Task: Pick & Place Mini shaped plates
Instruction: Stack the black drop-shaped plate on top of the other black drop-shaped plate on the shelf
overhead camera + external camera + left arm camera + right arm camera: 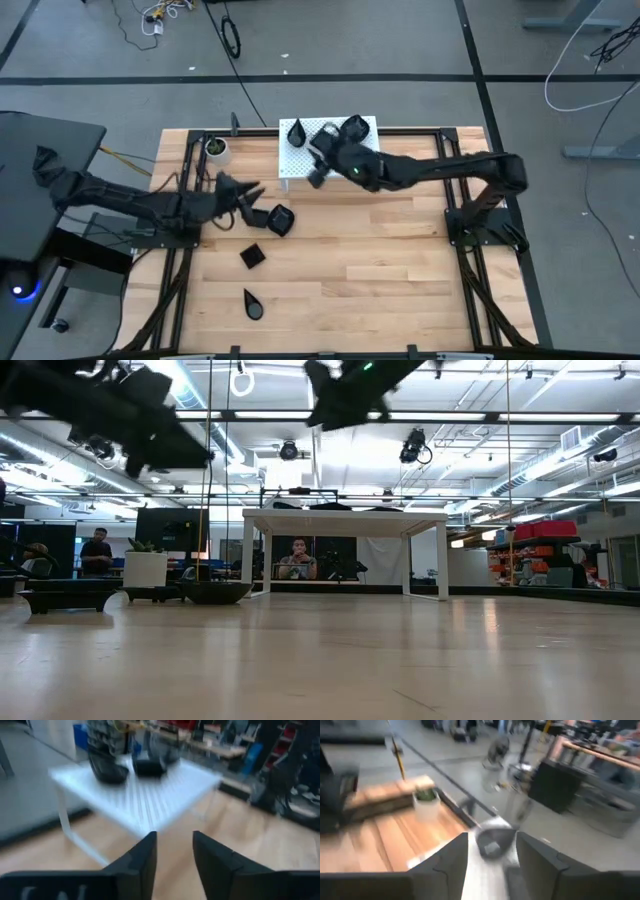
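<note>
right gripper (322, 150) open over white rack (296, 160), black plates (279, 219) on table

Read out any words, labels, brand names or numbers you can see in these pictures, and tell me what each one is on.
No text here can be read.
Pale marks on the left gripper's housing in the left wrist view: too blurred to read.
Red bins and boxes in the room behind the table, low view: any labels are too small to read.
The black plates and the white rack: no print visible.
</note>
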Controlling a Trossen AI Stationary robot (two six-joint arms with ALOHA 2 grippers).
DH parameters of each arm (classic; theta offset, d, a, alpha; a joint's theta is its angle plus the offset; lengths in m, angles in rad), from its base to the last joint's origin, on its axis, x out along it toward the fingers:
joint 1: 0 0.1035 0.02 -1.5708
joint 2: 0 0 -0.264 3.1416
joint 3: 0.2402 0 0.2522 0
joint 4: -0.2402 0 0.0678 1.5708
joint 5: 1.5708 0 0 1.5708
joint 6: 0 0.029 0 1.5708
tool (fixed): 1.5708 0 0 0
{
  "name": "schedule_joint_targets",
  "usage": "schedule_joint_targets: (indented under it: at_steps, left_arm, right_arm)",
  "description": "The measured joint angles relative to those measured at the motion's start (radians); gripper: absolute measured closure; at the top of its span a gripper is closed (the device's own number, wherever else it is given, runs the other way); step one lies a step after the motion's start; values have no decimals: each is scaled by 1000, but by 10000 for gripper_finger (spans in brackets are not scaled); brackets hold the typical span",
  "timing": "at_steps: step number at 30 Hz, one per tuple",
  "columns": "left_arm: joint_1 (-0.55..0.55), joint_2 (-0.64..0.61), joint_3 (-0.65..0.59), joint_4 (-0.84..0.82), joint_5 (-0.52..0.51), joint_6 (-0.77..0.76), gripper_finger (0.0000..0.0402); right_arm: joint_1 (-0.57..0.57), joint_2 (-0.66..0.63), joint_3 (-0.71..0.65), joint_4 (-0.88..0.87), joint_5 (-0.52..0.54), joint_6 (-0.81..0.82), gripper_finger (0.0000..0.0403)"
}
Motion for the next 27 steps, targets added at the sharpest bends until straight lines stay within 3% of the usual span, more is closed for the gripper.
schedule_joint_targets:
  at_steps: [3, 6, 12, 20, 27]
  left_arm:
    - [167, 26, 75, 7, 137, 90, 318]
    - [347, 86, 149, 2, 308, 146, 381]
    - [621, 339, 293, 7, 589, 173, 396]
    - [719, 661, 494, 11, 656, 173, 396]
    - [715, 768, 585, 8, 656, 172, 391]
  right_arm:
    - [73, -85, -41, -175, 96, 34, 248]
    - [142, -151, -134, -232, 142, 146, 264]
    - [239, -213, -361, -120, 149, 320, 288]
    - [298, -220, -511, 99, 148, 365, 306]
    - [313, -220, -513, 122, 149, 321, 310]
